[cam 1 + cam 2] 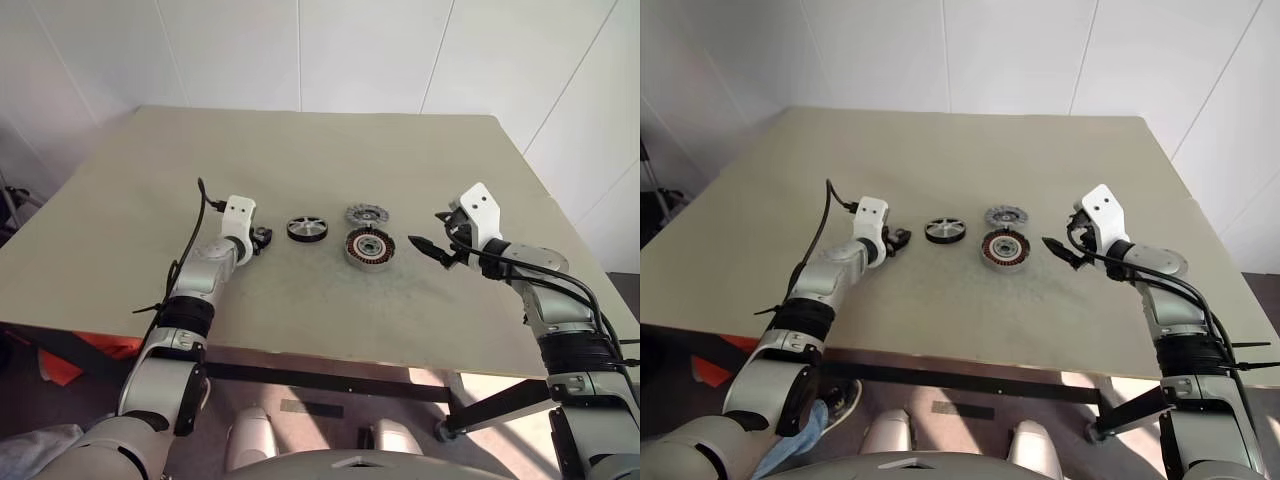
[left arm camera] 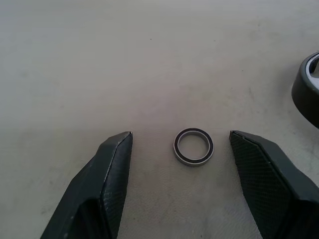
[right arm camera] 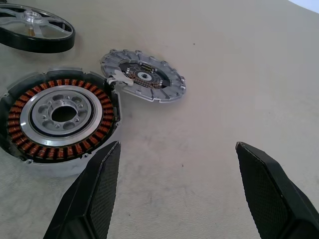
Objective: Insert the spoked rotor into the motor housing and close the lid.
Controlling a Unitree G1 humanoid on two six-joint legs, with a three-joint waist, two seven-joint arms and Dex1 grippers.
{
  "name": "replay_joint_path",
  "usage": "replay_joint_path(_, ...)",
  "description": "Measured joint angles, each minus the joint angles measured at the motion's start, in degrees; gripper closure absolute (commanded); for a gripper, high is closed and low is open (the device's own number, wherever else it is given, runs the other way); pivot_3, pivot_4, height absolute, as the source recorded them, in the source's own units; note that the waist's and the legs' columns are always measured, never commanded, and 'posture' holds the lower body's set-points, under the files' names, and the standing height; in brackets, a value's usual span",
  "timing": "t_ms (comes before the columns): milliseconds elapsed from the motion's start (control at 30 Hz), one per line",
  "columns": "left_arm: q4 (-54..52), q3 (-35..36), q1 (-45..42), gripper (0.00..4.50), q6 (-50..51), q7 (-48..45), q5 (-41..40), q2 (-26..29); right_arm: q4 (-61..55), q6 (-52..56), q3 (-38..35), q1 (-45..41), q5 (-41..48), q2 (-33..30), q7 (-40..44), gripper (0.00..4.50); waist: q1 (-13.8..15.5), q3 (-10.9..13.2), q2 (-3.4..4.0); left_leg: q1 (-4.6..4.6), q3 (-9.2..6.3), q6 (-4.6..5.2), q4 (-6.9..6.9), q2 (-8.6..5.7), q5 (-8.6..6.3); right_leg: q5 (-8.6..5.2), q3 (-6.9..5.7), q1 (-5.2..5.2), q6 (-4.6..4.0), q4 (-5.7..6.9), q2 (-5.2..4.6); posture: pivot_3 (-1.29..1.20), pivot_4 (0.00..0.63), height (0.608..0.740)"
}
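The spoked rotor, black-rimmed, lies flat on the table, to the left of the motor housing. The housing shows its ring of copper coils, open side up. The ribbed grey lid lies just behind the housing, touching its rim. My left gripper is open, low over the table left of the rotor. A tiny metal ring lies between its fingers, touching neither. My right gripper is open and empty, just right of the housing and pointing towards it.
The beige table stretches far behind the parts. Its front edge runs close below both arms. White walls stand behind the table. An orange-red object lies below the front left edge.
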Motion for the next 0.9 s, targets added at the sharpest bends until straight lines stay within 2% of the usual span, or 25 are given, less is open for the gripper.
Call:
replay_joint_path(67,0.0,-0.1,0.0,2.75,0.1,-0.3,0.0,-0.1,0.4,0.0,0.0,-0.3,0.0,0.0,-0.1,0.36,-0.1,0.0,0.00,0.02,0.00,0.00,-0.01,0.01,0.00,0.00,0.00,0.00,0.00,0.00,0.00,0.00,0.000,0.740)
replay_joint_path(167,-0.2,-0.1,0.0,2.75,0.4,-0.8,0.1,0.0,1.0,0.0,0.0,-0.6,0.0,0.0,-0.6,0.36,-0.1,0.0,0.00,0.02,0.00,0.00,-0.03,0.00,0.00,0.00,0.00,0.00,0.00,-0.01,0.00,0.00,0.000,0.740)
replay_joint_path(333,-0.9,0.1,0.0,3.82,1.1,-1.3,0.1,0.1,1.3,0.0,0.0,-1.0,0.0,0.0,-1.0,0.36,0.0,0.0,0.00,-0.01,0.00,0.01,-0.08,-0.02,0.00,0.00,-0.01,0.00,0.00,-0.07,-0.01,0.00,0.000,0.740)
replay_joint_path(667,-3.4,0.4,1.7,3.81,1.5,-2.5,-0.4,0.6,2.9,-0.7,0.0,-1.6,-0.9,0.0,-1.5,0.36,-0.1,0.0,-0.01,-0.03,0.00,0.02,-0.13,-0.01,-0.01,-0.01,-0.02,-0.04,0.00,-0.12,0.00,0.00,0.000,0.740)
replay_joint_path(900,-1.7,8.1,-2.3,3.81,-2.3,0.0,-5.0,-0.8,3.3,-1.2,0.1,-1.9,-1.4,0.3,-1.9,0.36,0.0,0.3,-0.34,-0.13,0.00,0.01,-0.11,-0.02,-0.01,-0.01,-0.03,-0.10,-0.01,-0.12,-0.01,0.00,0.000,0.740)
